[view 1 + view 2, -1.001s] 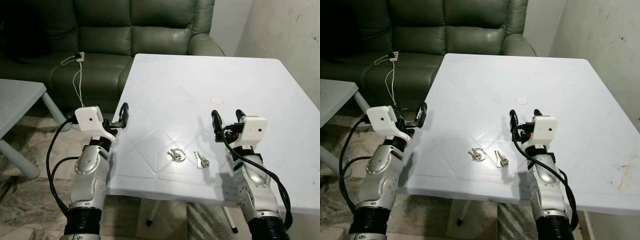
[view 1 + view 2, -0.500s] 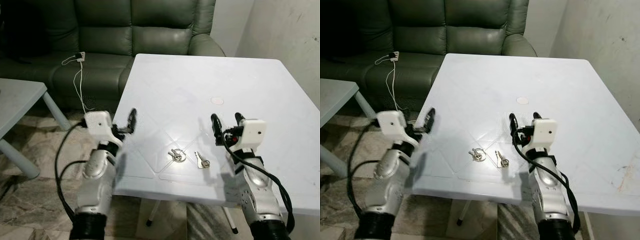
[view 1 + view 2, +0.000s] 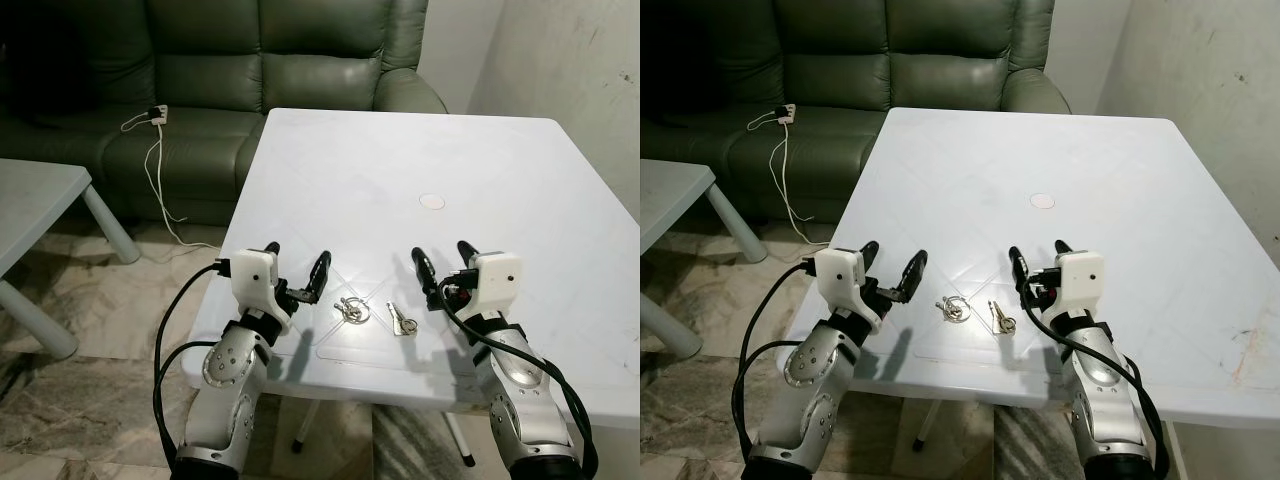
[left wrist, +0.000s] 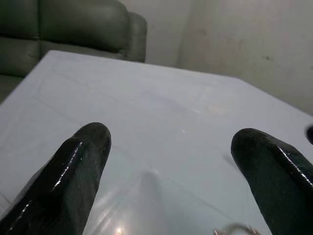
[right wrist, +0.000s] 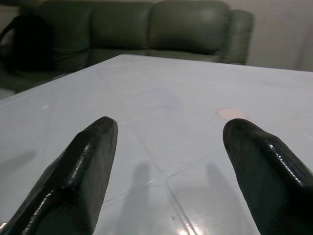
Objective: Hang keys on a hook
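On the white counter [image 3: 400, 170], near its front edge, lie a key ring [image 3: 352, 311] and, just beside it, a single key [image 3: 402, 321]; they are small and their details are hard to make out. The left pincer [image 3: 297, 272] stands open to the left of the ring, the right pincer [image 3: 443, 262] open to the right of the key, neither touching them. In the left wrist view the ring [image 4: 234, 229] is cut off at the edge. Farther, a small round mark [image 3: 431, 201], then a green sofa [image 3: 280, 60] with a white cable [image 3: 152, 150].
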Motion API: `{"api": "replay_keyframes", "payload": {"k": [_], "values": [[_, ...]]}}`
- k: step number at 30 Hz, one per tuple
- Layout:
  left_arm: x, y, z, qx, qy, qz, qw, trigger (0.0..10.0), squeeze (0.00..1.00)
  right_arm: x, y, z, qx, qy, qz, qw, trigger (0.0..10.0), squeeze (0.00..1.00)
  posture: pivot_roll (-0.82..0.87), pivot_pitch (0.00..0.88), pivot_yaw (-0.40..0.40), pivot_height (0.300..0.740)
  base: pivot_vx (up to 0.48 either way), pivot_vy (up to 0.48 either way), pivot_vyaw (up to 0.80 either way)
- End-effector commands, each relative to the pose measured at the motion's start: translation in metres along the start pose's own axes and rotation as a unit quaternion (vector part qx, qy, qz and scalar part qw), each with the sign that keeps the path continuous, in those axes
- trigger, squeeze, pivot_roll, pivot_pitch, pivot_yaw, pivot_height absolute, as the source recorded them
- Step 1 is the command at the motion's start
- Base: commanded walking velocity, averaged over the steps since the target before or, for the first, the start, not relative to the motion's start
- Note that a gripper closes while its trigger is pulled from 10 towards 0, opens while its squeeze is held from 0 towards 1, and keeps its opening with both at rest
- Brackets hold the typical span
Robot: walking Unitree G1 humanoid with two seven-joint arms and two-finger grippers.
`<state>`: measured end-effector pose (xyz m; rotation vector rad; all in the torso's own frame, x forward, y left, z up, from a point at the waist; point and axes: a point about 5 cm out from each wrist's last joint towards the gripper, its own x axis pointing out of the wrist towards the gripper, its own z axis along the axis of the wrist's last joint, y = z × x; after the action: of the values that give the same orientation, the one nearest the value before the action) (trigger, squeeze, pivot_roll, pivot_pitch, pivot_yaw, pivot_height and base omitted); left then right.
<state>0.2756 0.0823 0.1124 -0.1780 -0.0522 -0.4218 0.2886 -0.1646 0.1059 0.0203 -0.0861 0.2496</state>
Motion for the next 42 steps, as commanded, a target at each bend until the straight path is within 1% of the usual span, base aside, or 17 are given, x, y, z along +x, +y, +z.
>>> {"api": "replay_keyframes", "payload": {"k": [1, 4, 5, 12, 15, 17, 21, 25, 27, 33, 36, 42], "values": [[-0.001, -0.009, 0.0, 0.002, 0.001, -0.012, 1.0, 10.0, 0.0, -0.001, 0.001, 0.002, 0.0, 0.002, 0.016, 1.0, 10.0, 0.0, -0.05, 0.0, -0.059, 0.74, 0.0, 0.0, 0.0], [-0.004, -0.013, -0.002, -0.002, 0.009, -0.015, 1.0, 10.0, 0.0, -0.002, 0.0, 0.002, -0.002, 0.007, 0.023, 1.0, 10.0, 0.0, -0.04, 0.0, -0.065, 0.74, 0.0, 0.0, 0.0], [-0.005, -0.015, -0.003, -0.01, 0.013, -0.015, 1.0, 10.0, 0.0, -0.002, 0.0, 0.003, -0.003, 0.009, 0.027, 1.0, 10.0, 0.0, -0.04, 0.0, -0.068, 0.74, 0.0, 0.0, 0.0], [-0.013, -0.019, -0.004, -0.026, 0.023, -0.015, 0.999, 10.0, 0.0, -0.006, -0.003, 0.004, -0.009, 0.017, 0.044, 0.999, 10.0, 0.0, -0.04, 0.011, -0.079, 0.74, 0.0, 0.0, 0.0], [-0.018, -0.022, -0.005, -0.014, 0.026, -0.017, 0.999, 10.0, 0.0, -0.008, -0.006, 0.004, -0.015, 0.02, 0.048, 0.999, 10.0, 0.0, -0.04, 0.02, -0.084, 0.74, 0.0, 0.0, 0.0], [-0.021, -0.024, -0.005, -0.017, 0.026, -0.019, 0.999, 10.0, 0.0, -0.009, -0.008, 0.005, -0.017, 0.021, 0.048, 0.998, 10.0, 0.0, -0.04, 0.027, -0.088, 0.74, 0.0, 0.0, 0.0], [-0.03, -0.027, -0.008, -0.012, 0.041, -0.022, 0.999, 10.0, 0.0, -0.011, -0.01, 0.005, -0.024, 0.027, 0.051, 0.998, 10.0, 0.0, -0.04, 0.04, -0.094, 0.74, 0.0, 0.0, 0.0], [-0.034, -0.028, -0.008, -0.013, 0.047, -0.021, 0.999, 10.0, 0.0, -0.014, -0.009, 0.003, -0.025, 0.034, 0.056, 0.998, 10.0, 0.0, -0.03, 0.052, -0.096, 0.74, 0.0, 0.0, 0.0], [-0.037, -0.029, -0.009, -0.012, 0.052, -0.021, 0.998, 10.0, 0.0, -0.017, -0.006, 0.0, -0.026, 0.042, 0.067, 0.996, 10.0, 0.0, -0.04, 0.056, -0.095, 0.74, 0.0, 0.0, 0.0], [-0.039, -0.03, -0.009, -0.011, 0.056, -0.021, 0.998, 10.0, 0.0, -0.024, -0.003, -0.004, -0.023, 0.061, 0.094, 0.993, 10.0, 0.0, -0.04, 0.065, -0.091, 0.74, 0.0, 0.0, 0.0], [-0.04, -0.031, -0.009, -0.012, 0.059, -0.021, 0.998, 10.0, 0.0, -0.031, 0.001, -0.009, -0.032, 0.083, 0.128, 0.988, 10.0, 0.0, -0.04, 0.068, -0.089, 0.74, 0.0, 0.0, 0.0], [-0.04, -0.032, -0.008, -0.013, 0.06, -0.021, 0.998, 10.0, 0.0, -0.037, 0.004, -0.014, -0.047, 0.104, 0.156, 0.981, 10.0, 0.0, -0.04, 0.072, -0.092, 0.74, 0.0, 0.0, 0.0]]}}
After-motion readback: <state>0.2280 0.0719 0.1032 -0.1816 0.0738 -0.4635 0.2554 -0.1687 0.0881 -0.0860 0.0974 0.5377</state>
